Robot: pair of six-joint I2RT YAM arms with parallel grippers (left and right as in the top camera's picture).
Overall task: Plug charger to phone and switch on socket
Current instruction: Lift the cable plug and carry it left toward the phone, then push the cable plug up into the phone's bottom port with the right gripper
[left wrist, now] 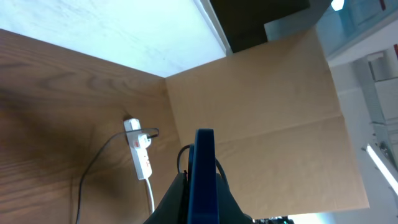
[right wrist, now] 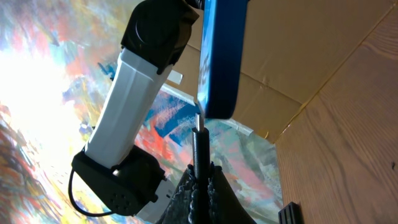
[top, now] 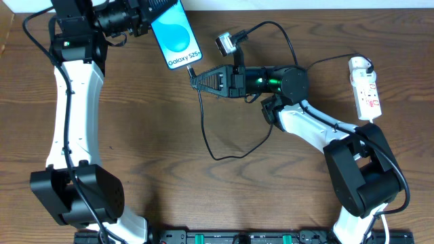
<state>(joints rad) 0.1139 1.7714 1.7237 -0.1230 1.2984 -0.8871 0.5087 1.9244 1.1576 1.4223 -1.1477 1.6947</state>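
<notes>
In the overhead view, the left gripper is clamped on the top end of the phone. It holds the phone near the far edge of the table with the blue Galaxy screen facing up. Just below the phone's bottom edge, the right gripper pinches the charger by its plug end, aimed at the port. The cable loops away from the phone across the wood. The socket lies well to the right of the phone, with neither gripper near it.

The left wrist view shows the phone edge-on between that gripper's closed fingers. The socket sits far beyond the phone on the table, and a cardboard panel stands behind it.

The right wrist view shows the right gripper closed tight on the charger, with its connector tip meeting the bottom edge of the phone. Whether the tip is seated cannot be told. Insertion looks close at hand, and the socket switch is left to press.
</notes>
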